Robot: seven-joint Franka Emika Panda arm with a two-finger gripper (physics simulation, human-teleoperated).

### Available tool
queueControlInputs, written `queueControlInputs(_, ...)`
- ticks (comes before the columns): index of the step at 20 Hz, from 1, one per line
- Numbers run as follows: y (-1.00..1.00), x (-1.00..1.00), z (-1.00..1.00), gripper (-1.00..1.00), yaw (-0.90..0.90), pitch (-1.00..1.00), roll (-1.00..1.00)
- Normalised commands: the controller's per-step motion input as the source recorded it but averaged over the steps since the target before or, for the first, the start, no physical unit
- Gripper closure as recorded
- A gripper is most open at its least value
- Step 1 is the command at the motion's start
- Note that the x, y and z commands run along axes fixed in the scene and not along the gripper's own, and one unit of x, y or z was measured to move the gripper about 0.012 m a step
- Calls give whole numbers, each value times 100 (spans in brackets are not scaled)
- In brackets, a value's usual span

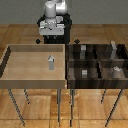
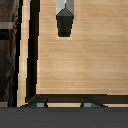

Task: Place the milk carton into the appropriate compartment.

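Milk carton [image 1: 50, 62]: small pale gabled box, upright in light wooden tray [image 1: 15, 75] on thin legs; gripper [image 2: 62, 102] raised, empty, aperture indeterminable.

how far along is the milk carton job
Nothing looks done yet. The milk carton stands upright in the light wooden tray, untouched. The gripper hangs above the tray's far edge, holding nothing. Left: reach down, grasp the carton, and move it into a compartment of the dark divided bin.
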Motion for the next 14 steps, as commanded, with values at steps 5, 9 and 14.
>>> queueControlInputs(5, 0, -80, 0, -100, 0, 0, 0)
queueControlInputs(9, -25, -50, 0, -100, 0, 0, 0)
queueControlInputs(14, -20, 20, 0, -100, 0, 0, 0)
